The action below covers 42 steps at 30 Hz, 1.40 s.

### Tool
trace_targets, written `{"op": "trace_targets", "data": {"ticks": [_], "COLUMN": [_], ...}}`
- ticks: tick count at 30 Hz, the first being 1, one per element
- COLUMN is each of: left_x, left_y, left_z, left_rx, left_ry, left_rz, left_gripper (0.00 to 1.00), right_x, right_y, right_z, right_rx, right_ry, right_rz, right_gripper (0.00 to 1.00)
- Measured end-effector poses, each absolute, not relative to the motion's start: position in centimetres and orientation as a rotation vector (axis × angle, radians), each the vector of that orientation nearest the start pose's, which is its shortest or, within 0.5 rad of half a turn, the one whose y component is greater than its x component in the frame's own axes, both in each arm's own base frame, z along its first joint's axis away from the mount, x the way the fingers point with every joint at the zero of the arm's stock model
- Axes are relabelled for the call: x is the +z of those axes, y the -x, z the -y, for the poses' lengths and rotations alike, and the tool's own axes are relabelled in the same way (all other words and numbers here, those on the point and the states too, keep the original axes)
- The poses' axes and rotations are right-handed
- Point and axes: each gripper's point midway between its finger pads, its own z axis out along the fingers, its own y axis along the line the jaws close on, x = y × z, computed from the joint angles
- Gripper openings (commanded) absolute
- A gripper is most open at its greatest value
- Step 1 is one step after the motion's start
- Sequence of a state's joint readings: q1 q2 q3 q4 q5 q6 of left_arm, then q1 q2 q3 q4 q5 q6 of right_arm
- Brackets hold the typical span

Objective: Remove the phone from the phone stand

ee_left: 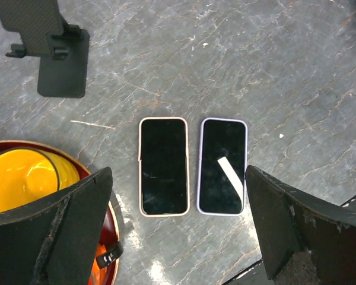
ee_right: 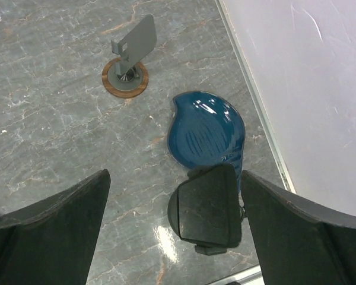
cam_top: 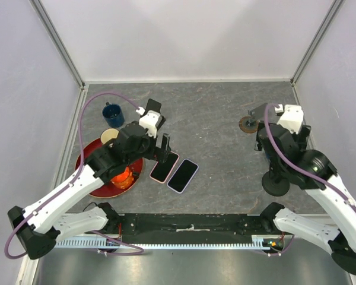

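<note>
Left gripper (ee_left: 177, 178) and right gripper (ee_right: 175, 178): jaws apart; pink-cased phone (ee_left: 163, 166) lies flat, likely rigid, slick glass. You pinch long edges.

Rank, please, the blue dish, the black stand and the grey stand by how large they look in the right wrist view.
1-2. Blue dish and black stand: look alike; the stand is nearer the camera, so unranked.
3. Grey stand: smallest, also farthest.

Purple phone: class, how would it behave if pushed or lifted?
The purple phone lies flat on the table, so a push would probably slide it, not tip it. It looks thin and rigid, likely awkward to get under, and glossy, so perhaps slippery.
</note>
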State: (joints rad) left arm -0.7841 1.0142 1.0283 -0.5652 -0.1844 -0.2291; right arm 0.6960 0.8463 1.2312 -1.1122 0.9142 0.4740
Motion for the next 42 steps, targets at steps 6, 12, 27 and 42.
{"op": "trace_targets", "data": {"ticks": [6,12,27,42], "left_x": [24.4,26.1,25.6,26.4], "left_y": [-22.5,-22.3,-21.8,-21.0], "left_z": [17.8,15.8,14.3,14.3], "left_rx": [-0.4,-0.408,-0.457,-0.511], "left_ry": [-0.435,-0.366,-0.335,-0.345], "left_rz": [-1.996,-1.909,-1.884,-1.838], "left_gripper": [1.0,1.0,1.0,1.0], "right_x": [30.6,30.3,31.1,22.3], "right_y": [-24.7,-27.9,-23.4,-20.2], "right_z": [-1.7,0.9,3.6,2.2], "right_rx": [-0.383,-0.378,-0.335,-0.2], "right_ry": [-0.22,-0.335,-0.452,-0.499], "right_rz": [-2.088,-2.188,-2.249,-2.557], "right_gripper": [0.98,0.98,0.96,0.83]}}
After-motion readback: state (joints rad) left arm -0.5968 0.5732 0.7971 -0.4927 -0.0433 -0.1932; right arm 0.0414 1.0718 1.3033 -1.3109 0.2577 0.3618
